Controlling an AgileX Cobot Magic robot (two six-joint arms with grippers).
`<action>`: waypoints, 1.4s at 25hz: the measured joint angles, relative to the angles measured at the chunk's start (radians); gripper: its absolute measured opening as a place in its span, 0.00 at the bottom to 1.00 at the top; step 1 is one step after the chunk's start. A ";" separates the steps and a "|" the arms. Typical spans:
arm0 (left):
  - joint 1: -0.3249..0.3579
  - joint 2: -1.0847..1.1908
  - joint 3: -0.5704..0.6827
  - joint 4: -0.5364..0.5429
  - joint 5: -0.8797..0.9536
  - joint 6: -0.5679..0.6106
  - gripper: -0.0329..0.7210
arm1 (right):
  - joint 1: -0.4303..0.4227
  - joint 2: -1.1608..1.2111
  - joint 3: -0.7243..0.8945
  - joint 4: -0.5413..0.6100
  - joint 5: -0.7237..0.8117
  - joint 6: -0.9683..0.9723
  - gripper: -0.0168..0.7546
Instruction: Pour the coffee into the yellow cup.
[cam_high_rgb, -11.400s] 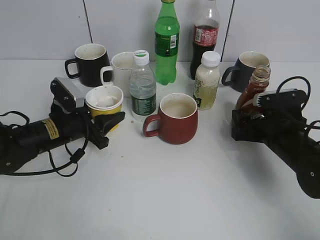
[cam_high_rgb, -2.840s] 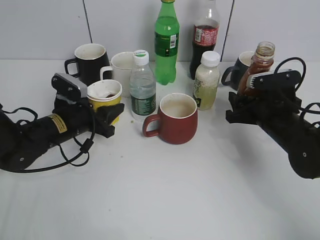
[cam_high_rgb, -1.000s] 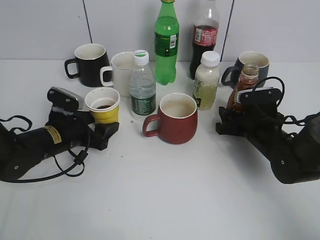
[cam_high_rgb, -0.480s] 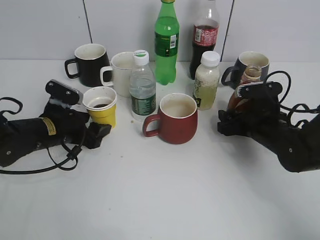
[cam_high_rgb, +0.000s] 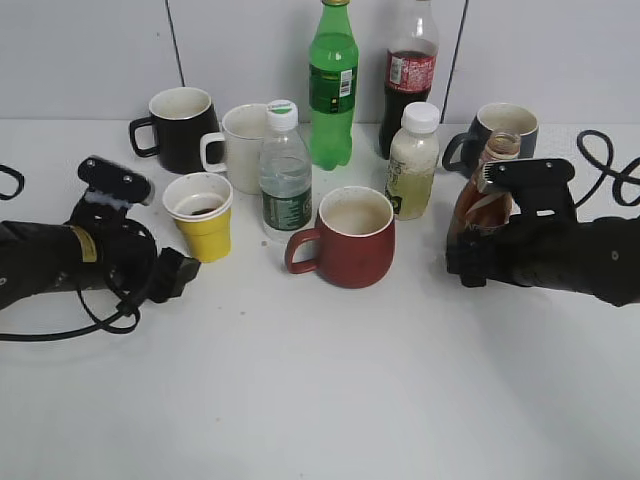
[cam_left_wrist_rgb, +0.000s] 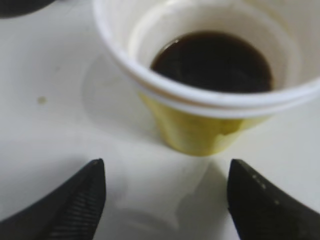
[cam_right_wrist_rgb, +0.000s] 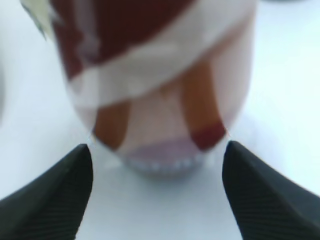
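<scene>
Your left gripper (cam_left_wrist_rgb: 165, 200) is spread, just short of the cup (cam_high_rgb: 201, 215) at left centre, not touching; dark liquid inside. Your right gripper (cam_right_wrist_rgb: 157, 192) is also spread, fingers flanking the coffee (cam_high_rgb: 483, 196), upright at right centre.

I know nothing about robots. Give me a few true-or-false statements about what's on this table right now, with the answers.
1. The yellow cup has dark liquid in it. True.
2. The left gripper is squeezing the yellow cup. False: its jaws are open and clear of it.
3. The coffee bottle stands upright on the table. True.
4. The coffee bottle has a white cap on. False: its neck is open.
5. The right gripper is clamped on the red mug. False: it is open beside the coffee bottle.
</scene>
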 joint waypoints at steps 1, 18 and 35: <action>-0.001 -0.006 0.000 0.000 0.028 -0.023 0.81 | 0.000 -0.014 0.000 0.005 0.043 0.000 0.80; -0.113 -0.536 0.001 -0.190 0.898 -0.073 0.76 | 0.000 -0.500 0.000 -0.018 0.840 0.000 0.79; -0.113 -1.563 0.006 -0.238 1.580 -0.075 0.64 | 0.000 -1.392 0.016 -0.074 1.499 0.000 0.79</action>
